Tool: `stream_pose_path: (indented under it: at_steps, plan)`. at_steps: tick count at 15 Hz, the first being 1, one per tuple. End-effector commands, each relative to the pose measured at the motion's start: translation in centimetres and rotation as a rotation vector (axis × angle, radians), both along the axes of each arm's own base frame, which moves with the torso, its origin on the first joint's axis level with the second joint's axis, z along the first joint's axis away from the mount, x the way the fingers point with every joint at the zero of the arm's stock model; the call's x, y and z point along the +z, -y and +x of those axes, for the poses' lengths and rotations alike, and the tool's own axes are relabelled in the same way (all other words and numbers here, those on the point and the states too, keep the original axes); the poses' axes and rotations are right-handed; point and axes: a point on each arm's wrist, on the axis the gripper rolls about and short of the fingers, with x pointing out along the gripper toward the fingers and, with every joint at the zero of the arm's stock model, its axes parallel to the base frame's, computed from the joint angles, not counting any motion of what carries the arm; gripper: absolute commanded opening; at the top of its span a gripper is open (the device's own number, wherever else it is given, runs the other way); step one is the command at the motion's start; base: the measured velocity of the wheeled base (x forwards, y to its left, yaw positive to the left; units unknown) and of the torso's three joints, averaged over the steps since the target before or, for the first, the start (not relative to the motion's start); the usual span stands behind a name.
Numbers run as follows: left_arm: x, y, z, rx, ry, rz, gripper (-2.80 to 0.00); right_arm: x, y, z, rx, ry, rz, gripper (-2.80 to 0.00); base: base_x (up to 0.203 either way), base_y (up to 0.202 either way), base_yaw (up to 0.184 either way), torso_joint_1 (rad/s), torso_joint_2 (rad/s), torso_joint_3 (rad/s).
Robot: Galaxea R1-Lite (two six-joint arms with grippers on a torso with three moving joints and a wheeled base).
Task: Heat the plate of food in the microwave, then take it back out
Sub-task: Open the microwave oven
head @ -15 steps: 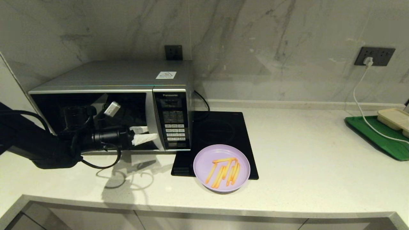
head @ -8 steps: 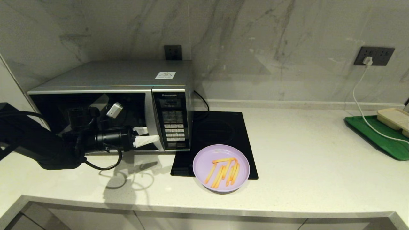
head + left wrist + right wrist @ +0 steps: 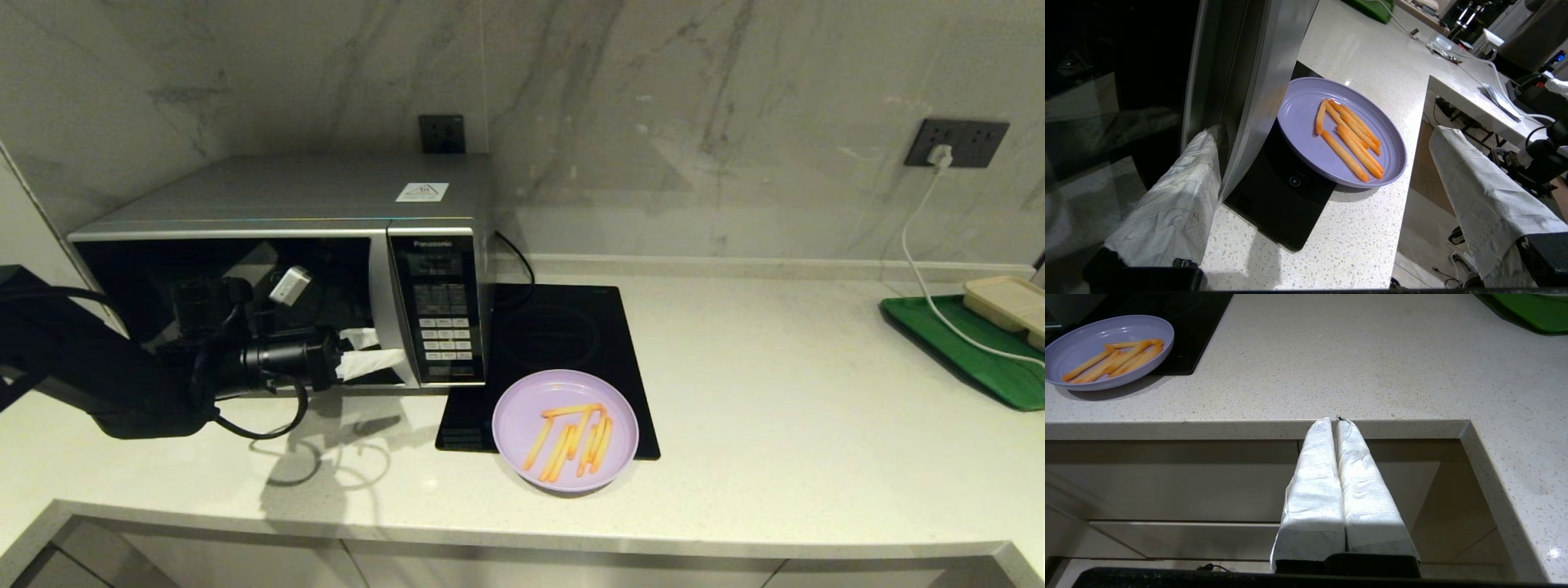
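I see the pale tabletop [image 3: 775, 392] wide right of the plate [image 3: 566, 429]; left tool [image 3: 367, 351] spread at the microwave [image 3: 286, 269] door, right tool [image 3: 1337, 420] closed.

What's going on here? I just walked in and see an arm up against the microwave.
The left gripper is open at the microwave door, its fingers spread by the silver handle strip; the door is shut. The plate of food sits untouched, partly on the black cooktop and partly on the counter. The right gripper is shut and parked below the counter edge.
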Motion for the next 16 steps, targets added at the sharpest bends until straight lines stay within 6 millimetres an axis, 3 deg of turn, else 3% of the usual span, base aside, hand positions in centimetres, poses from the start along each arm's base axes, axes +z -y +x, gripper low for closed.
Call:
stream_pose_path:
  at_steps: [1,10,16]
  plan:
    - [0.4,-0.2,-0.3,-0.008,0.007,-0.006,0.00,0.0,0.0,0.0,-0.001,0.000,0.001,-2.80,0.000,0.000,0.000,0.000,0.00,0.000]
    - [-0.3,-3.4,-2.4,0.017,-0.043,-0.031,0.00,0.0,0.0,0.0,-0.001,-0.001,0.001,-2.80,0.000,0.000,0.000,0.000,0.00,0.000]
    - [0.0,-4.0,-1.6,0.050,-0.003,-0.018,0.00,0.0,0.0,0.0,0.000,0.000,0.000,-2.80,0.000,0.000,0.000,0.000,0.00,0.000]
